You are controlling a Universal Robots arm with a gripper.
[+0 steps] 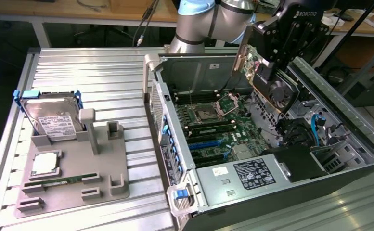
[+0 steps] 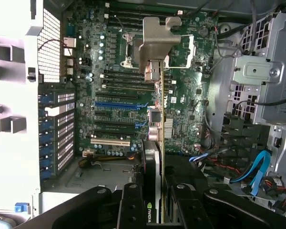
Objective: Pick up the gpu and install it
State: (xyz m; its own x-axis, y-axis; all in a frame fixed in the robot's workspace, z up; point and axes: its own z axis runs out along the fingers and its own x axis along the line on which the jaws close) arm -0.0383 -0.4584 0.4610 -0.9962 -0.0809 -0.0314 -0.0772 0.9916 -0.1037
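Gripper [image 1: 271, 67] pinched on gpu [image 1: 278, 94] — card hanging tilted above open case [image 1: 174, 144], toward two o'clock in exterior view. Wrist view: card edge-on over motherboard [image 2: 109, 95] slots; exterior adds hard drive [image 1: 48, 113] at nine o'clock.

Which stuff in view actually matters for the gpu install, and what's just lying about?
In the job:
- gpu, held in the gripper above the open computer case
- motherboard inside that case

Lying about:
- hard drive
- memory stick
- square silver chip
All three sit on the grey holder beside the case.
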